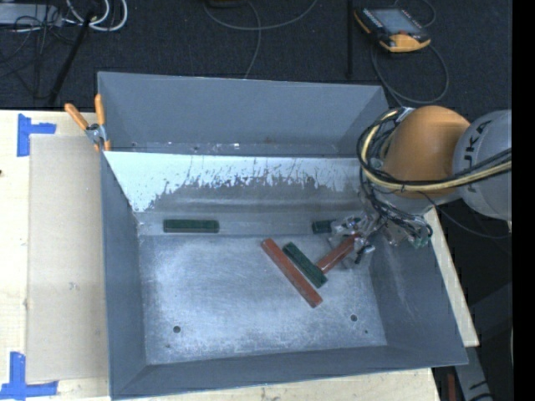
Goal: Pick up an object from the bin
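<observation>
Arm's orange cover (422, 144) tops my view, right | grey bin (251, 115), base scuffed whitish, dark floor (251, 40) with cables behind | gripper (359, 239) low by right wall, can't tell if spread or closed | short red-brown stick (333, 258) right at it, near long red-brown bar (311, 296)

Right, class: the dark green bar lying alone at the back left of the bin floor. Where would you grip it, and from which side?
Probably at its middle, from straight above, closing across its narrow width. The green bar lies flat and alone, its length running along the back wall, so both long edges look free.
</observation>
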Robot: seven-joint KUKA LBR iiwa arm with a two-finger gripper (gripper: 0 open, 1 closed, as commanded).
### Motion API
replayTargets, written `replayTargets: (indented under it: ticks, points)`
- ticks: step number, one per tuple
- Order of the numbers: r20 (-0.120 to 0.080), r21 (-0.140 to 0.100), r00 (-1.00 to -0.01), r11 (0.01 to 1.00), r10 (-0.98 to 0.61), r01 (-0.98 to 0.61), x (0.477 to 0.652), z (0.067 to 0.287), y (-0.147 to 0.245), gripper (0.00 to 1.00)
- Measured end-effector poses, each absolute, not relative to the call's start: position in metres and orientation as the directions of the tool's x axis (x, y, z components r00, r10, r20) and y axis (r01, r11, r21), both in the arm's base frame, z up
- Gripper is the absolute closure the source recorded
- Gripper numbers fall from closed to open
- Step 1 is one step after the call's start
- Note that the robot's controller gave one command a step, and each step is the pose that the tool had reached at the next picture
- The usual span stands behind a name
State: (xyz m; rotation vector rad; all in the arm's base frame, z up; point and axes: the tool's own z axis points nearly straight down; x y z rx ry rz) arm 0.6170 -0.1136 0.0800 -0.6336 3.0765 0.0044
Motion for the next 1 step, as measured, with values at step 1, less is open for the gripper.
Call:
replayTargets:
  ticks: [1]
  points:
    - [-0.008, -0.005, -0.917, 0.917, -0.398, -0.398, 0.6009, 0.2108, -0.1153, 1.0]
